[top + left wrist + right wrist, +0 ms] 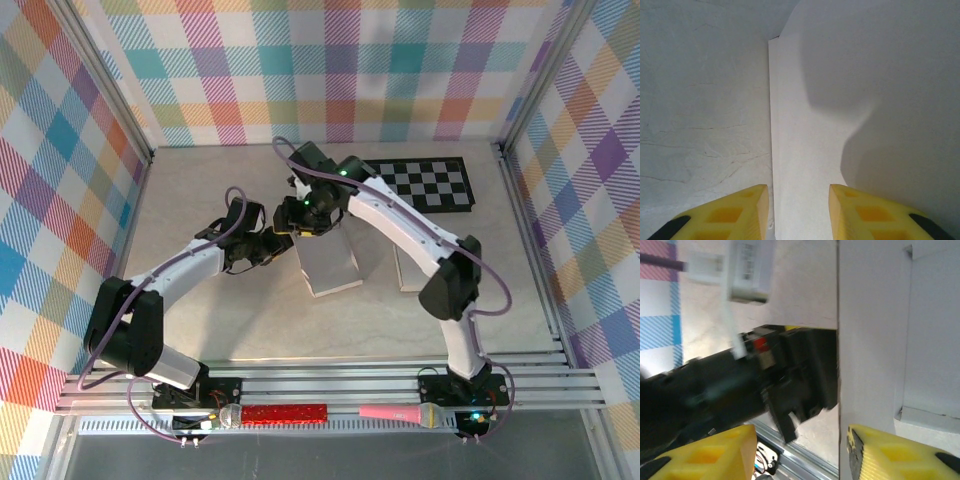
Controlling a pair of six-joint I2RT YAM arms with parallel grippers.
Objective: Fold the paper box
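Observation:
The white paper box (335,265) lies in the middle of the table, with its left wall raised. My left gripper (278,245) is at that left edge. In the left wrist view its yellow fingers (752,212) stand on either side of a white strip of the box wall (805,125), and the left gripper (799,210) is partly open. My right gripper (300,215) hangs just above the box's far left corner. In the right wrist view the right gripper (802,452) is open, with the edge of a box panel (870,340) right beside its right finger (875,452) and the left arm (740,380) showing through the gap.
A black-and-white checkerboard (425,182) lies at the back right. Another white panel (410,270) lies partly under the right arm. A red-handled tool (285,412) and a pink one (400,412) rest on the front rail. Plaid walls enclose the table.

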